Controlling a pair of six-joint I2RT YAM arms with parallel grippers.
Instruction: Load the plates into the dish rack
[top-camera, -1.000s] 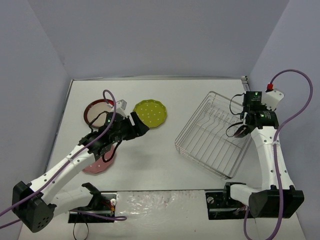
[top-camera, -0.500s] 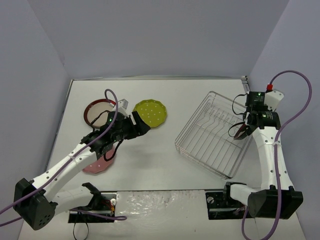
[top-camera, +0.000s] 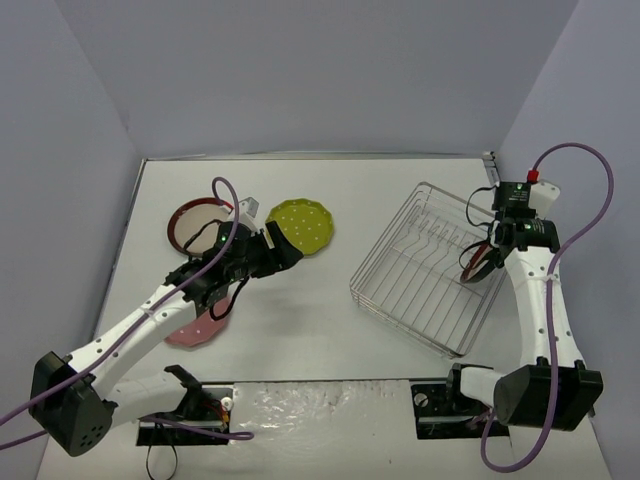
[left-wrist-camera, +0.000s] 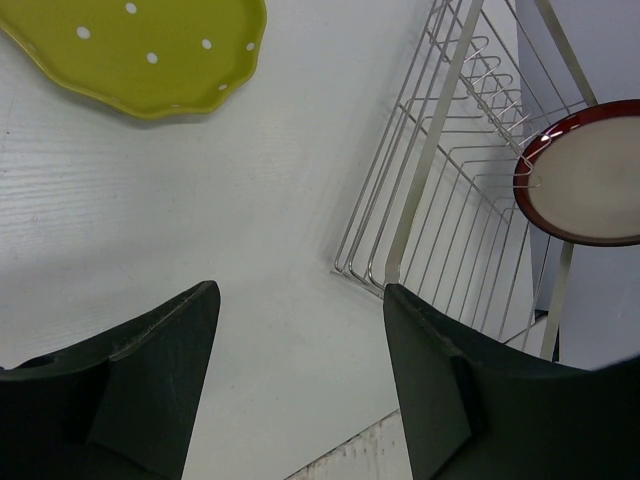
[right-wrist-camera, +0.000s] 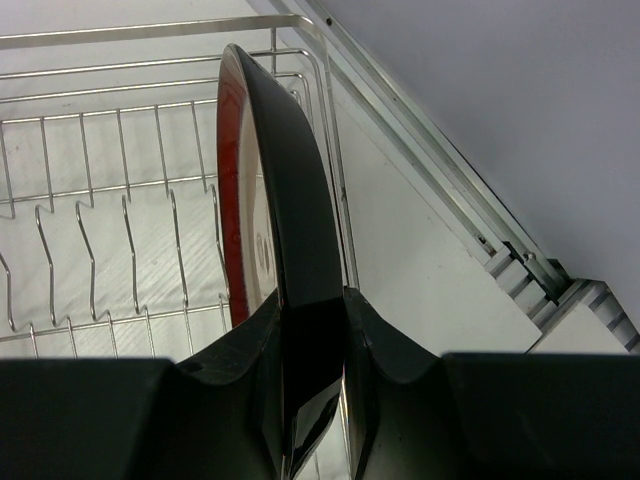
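Right gripper (right-wrist-camera: 308, 335) shifted slightly rightward at the dish rack's (top-camera: 425, 272) right side, clamped on one red-rimmed plate (right-wrist-camera: 248, 190) held on edge. Left gripper (left-wrist-camera: 297, 296): spread wide, empty, near the yellow-green plate (top-camera: 301, 226). Pink plate (top-camera: 200, 329) and second red-rimmed plate (top-camera: 189, 222): flat on the table (top-camera: 300, 310), left side.

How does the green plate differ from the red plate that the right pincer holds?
Colour: the green plate is yellow-green with white dots; the red plate has a dark red rim and a beige centre. Edge: the green plate is scalloped, the red plate smooth. Pose: the green plate lies flat on the table, free; the red plate stands on edge over the rack, clamped in the right pincer. Both are roughly round.
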